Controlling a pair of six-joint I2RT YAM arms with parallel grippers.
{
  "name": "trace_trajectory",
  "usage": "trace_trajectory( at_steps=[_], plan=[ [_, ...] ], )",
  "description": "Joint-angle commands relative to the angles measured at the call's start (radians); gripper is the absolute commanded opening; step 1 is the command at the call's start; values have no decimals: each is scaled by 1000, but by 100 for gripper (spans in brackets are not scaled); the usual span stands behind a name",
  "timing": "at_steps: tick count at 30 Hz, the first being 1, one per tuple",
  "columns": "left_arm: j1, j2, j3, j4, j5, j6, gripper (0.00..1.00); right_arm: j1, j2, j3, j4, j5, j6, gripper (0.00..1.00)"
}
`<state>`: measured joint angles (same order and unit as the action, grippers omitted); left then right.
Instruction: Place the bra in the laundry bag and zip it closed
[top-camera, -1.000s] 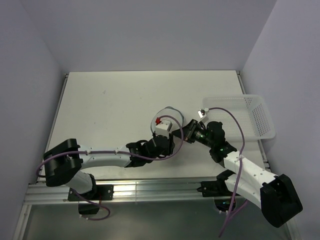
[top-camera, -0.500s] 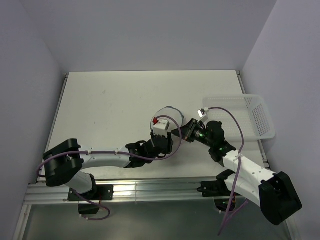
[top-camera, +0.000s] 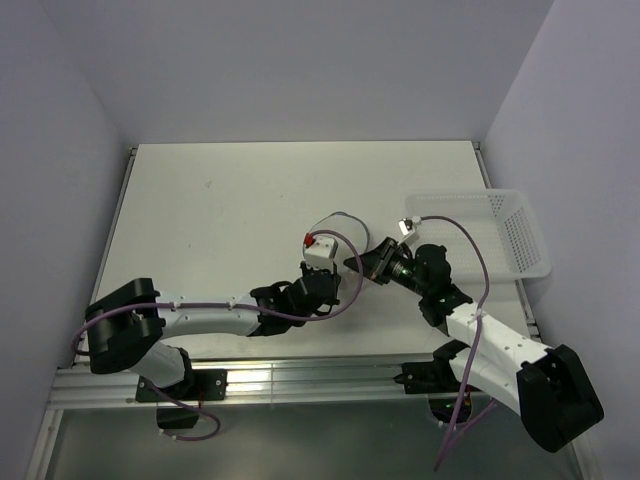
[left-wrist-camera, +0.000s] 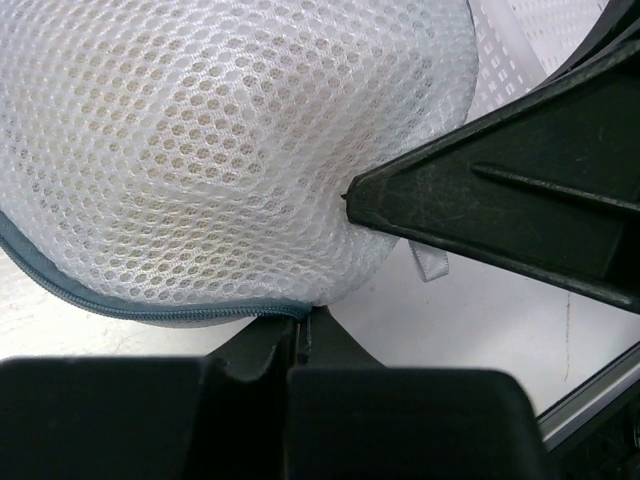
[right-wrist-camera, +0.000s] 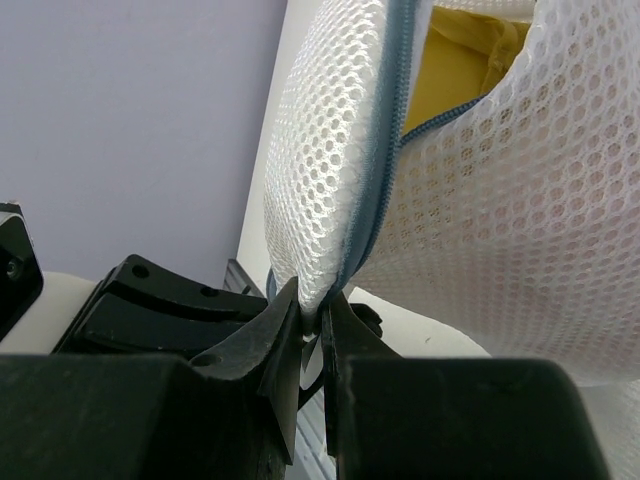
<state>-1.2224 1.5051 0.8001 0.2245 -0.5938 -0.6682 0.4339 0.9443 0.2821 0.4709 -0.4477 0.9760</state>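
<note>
From the overhead camera I saw both arms meeting near the middle of the table (top-camera: 230, 200), the left gripper (top-camera: 338, 285) and right gripper (top-camera: 360, 265) tip to tip. Their wrists covered whatever lay between them, so from there I could not tell how the jaws stood. The white lattice basket (top-camera: 520, 245) sat well apart at the right edge.

On the left wrist feed, the laundry bag (left-wrist-camera: 230, 150) filled the upper frame, a dome of white mesh held up off the table. Its grey-blue zip rim (left-wrist-camera: 150, 312) ran down into my left fingers (left-wrist-camera: 250, 350), whose jaws were pinched together on that rim with no gap between them. A black finger of the right gripper pressed its point into the mesh from the right.

On the right wrist feed, the fingers (right-wrist-camera: 270, 340) were clamped tight on the bag's seam right where the zip ended. Higher up the zip gaped open, and the yellow bra (right-wrist-camera: 470, 50) showed inside the bag through that gap.
</note>
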Motion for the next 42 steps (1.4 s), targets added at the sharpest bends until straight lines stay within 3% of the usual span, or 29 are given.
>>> trace_trajectory(
  at_steps=[1, 9, 18, 26, 28, 29, 33, 37, 42],
  plan=[
    [1, -55, 8, 79, -51, 4, 0, 5, -25, -23, 6, -22, -8, 0],
    [-3, -129, -59, -2, -69, -27, 0, 2, -19, -6, -14, 3, -39, 0],
    [35, -299, -239, -100, -159, -96, 0, -32, 30, 57, -44, -40, -99, 0],
    [70, -445, -296, -146, -149, -90, 0, -47, 192, 209, -90, -143, -175, 0],
    [52, -456, -279, -151, -162, -94, 0, -46, 234, 262, -135, -122, -191, 30],
    [47, -460, -276, -139, -166, -94, 0, -46, 238, 282, -162, -108, -215, 56],
    [43, -410, -250, -70, -135, -71, 0, -43, 162, 321, -318, 19, -272, 99],
    [43, -291, -161, 27, -88, -25, 0, -41, 12, 223, -419, 135, -272, 100],
    [43, -209, -101, 124, -3, 10, 0, 9, -113, 103, -341, 112, -105, 100]
  ],
)
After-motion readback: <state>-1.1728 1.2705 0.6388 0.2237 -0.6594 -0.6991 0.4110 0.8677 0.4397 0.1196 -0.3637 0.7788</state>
